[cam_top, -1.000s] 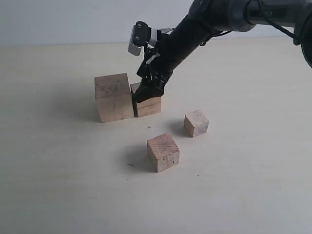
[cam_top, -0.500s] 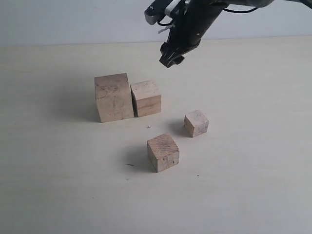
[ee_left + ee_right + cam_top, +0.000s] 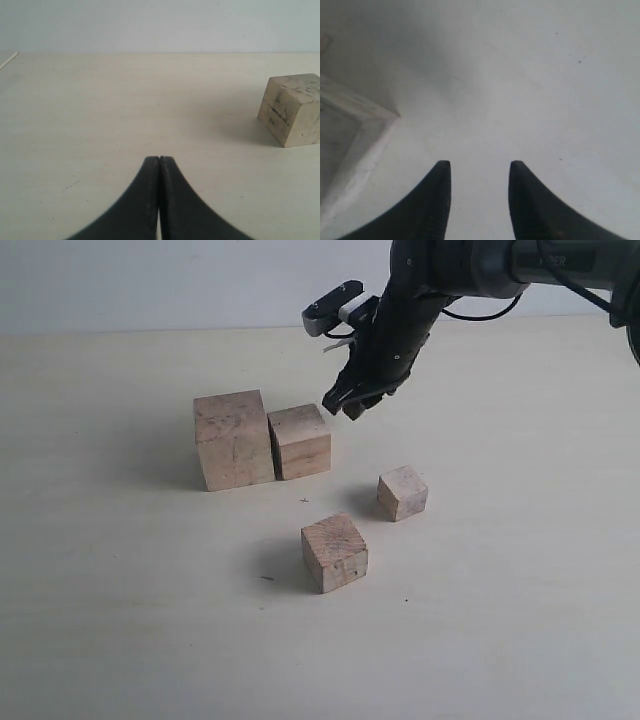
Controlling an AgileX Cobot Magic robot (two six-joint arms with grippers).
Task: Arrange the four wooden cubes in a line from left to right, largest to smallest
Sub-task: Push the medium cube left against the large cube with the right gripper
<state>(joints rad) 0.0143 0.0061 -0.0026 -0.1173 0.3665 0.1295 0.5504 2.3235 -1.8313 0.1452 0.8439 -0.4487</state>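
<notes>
Four pale wooden cubes rest on the table. The largest cube (image 3: 233, 438) stands at the left, a narrow gap away from the second largest cube (image 3: 299, 440) on its right. A mid-sized cube (image 3: 335, 552) lies nearer the front, and the smallest cube (image 3: 402, 492) sits to the right. My right gripper (image 3: 345, 406) hangs open and empty in the air, just right of and above the second cube, whose corner (image 3: 350, 107) shows in the right wrist view beside the right gripper (image 3: 479, 167). My left gripper (image 3: 159, 160) is shut with nothing in it, with the largest cube (image 3: 292, 109) off to one side.
The pale tabletop (image 3: 520, 570) stretches wide around the cubes, and a light wall (image 3: 150, 280) closes the far side. The dark right arm (image 3: 470, 265) reaches in from the upper right. The left arm does not show in the exterior view.
My right gripper let go of the second largest cube, rose away from it, then came back down a little toward the cubes. The cubes have stayed in place.
</notes>
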